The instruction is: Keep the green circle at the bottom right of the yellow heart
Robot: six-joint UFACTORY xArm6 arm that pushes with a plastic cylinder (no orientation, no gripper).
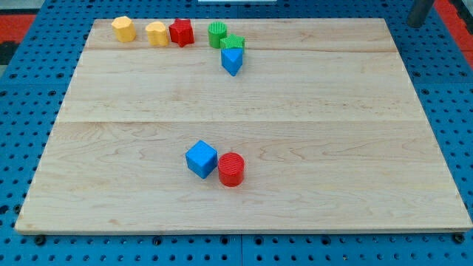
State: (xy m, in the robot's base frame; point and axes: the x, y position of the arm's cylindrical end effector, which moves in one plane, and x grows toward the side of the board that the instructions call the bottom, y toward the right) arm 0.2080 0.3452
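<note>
Along the far edge of the board (355, 148), left to right, sit the yellow block (124, 29), yellow heart (156, 33), red block (181, 32) and green circle (217, 34). The green block (233, 42) touches the circle's near right, with the blue block (232, 60) nearer still. Near the middle, the blue cube (201, 159) touches the red cylinder (231, 169) on its right. My tip (418, 25) is at the far right corner, well apart.

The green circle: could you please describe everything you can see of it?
The green circle is a short upright cylinder with a ribbed, plastic-looking surface, standing flat on the wooden board near the view's top edge, a little left of centre. A second green block, its shape unclear, sits against its lower right side. The red block lies to its left, with a gap between them. The nearer yellow block is further left, so the circle is beside it rather than below. My tip does not show clearly.
</note>
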